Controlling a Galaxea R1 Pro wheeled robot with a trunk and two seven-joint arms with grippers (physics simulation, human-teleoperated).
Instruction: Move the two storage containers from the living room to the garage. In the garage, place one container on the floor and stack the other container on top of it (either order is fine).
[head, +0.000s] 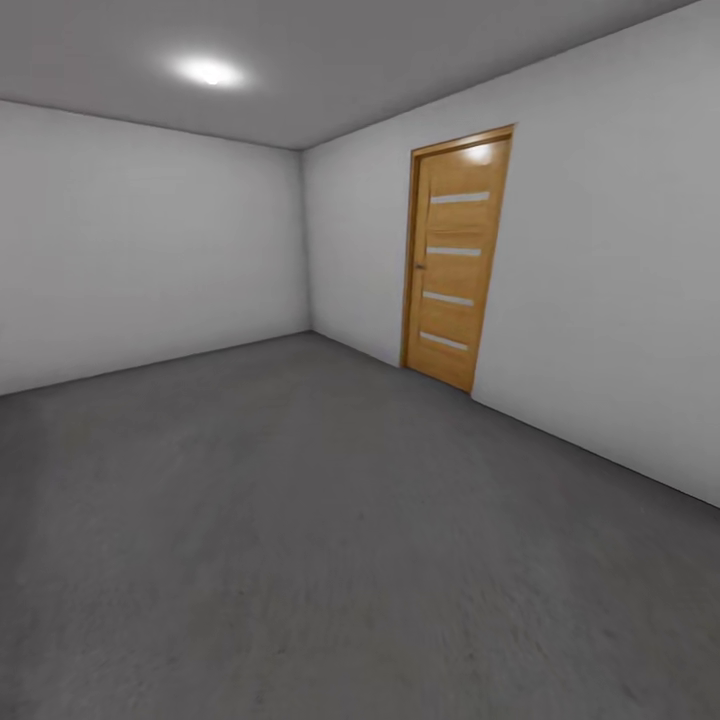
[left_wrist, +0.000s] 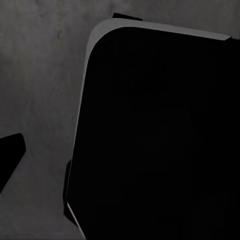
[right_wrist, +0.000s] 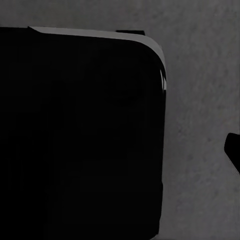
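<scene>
I am in the garage, a bare room with pale grey walls and a dark grey, rough floor (head: 300, 520). The storage containers and the living room are out of view. In the left wrist view one dark fingertip (left_wrist: 9, 155) pokes in at the picture's edge over the floor (left_wrist: 40, 75). The right wrist view also has a dark fingertip (right_wrist: 233, 150) at its edge. Neither wrist view lets me tell how the jaws stand, and nothing is seen between them.
A wooden slatted panel door (head: 455, 260) stands shut in the right wall. A ceiling light (head: 210, 72) glows at the upper left. My own black base (left_wrist: 160, 135) (right_wrist: 80, 135) bulks large under both wrist cameras. Open floor stretches ahead to the far corner.
</scene>
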